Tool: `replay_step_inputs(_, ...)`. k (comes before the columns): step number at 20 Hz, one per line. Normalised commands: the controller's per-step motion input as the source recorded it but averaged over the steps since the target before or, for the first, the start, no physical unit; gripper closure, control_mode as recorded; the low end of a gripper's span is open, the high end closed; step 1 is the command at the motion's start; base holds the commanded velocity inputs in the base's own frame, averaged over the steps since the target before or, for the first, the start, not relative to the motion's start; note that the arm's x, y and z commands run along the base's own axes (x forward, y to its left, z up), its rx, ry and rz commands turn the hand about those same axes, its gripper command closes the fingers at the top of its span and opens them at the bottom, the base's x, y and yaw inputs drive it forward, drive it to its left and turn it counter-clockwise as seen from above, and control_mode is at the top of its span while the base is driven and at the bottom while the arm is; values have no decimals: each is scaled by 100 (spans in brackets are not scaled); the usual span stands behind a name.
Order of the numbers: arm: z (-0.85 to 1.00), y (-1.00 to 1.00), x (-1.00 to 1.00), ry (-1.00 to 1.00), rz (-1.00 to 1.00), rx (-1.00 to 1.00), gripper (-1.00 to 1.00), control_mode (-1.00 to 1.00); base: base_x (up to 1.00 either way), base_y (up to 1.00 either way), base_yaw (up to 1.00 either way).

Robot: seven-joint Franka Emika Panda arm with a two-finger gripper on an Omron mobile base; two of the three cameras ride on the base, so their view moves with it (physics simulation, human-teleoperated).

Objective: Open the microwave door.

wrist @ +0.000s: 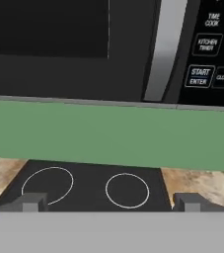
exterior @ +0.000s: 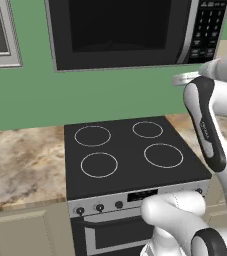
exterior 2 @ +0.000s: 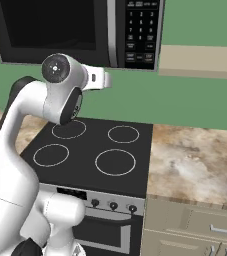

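The microwave (exterior: 135, 62) hangs on the green wall above the stove. Its door (exterior: 120, 30) is a black panel with a dark window and stands closed, flush with the box. A vertical silver handle (exterior: 187, 30) (exterior 2: 112, 30) runs along the door's right edge, beside the keypad (exterior 2: 142, 30). In the hand view the handle (wrist: 163, 49) rises above and to the right of centre, next to the START button (wrist: 199, 76). My gripper (wrist: 109, 202) is open, fingers wide apart and holding nothing. It is lower than the microwave's bottom edge and apart from the handle.
The black four-ring stove (exterior: 130, 150) lies under the arm, with the oven door (exterior: 120, 235) and knobs below. Marble counter runs to the left (exterior: 20, 160) and right (exterior 2: 195, 160). A beige shelf (exterior 2: 200, 60) sits right of the microwave.
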Motion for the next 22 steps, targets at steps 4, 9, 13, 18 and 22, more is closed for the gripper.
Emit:
replay_step_inputs(4, 58, -51, 0, -7, -3, 0, -100, -100, 0, 0, 0)
replay_step_inputs(9, 42, -29, 6, -11, -2, 0, -100, -100, 0, 0, 0)
replay_step_inputs(13, 24, -3, 27, -12, 0, 0, -100, -100, 0, 0, 0)
replay_step_inputs(18, 11, 0, 51, -9, 0, 0, -100, -100, 0, 0, 0)
replay_step_inputs(22, 0, 0, 68, -2, 0, 0, -100, -100, 0, 0, 0)
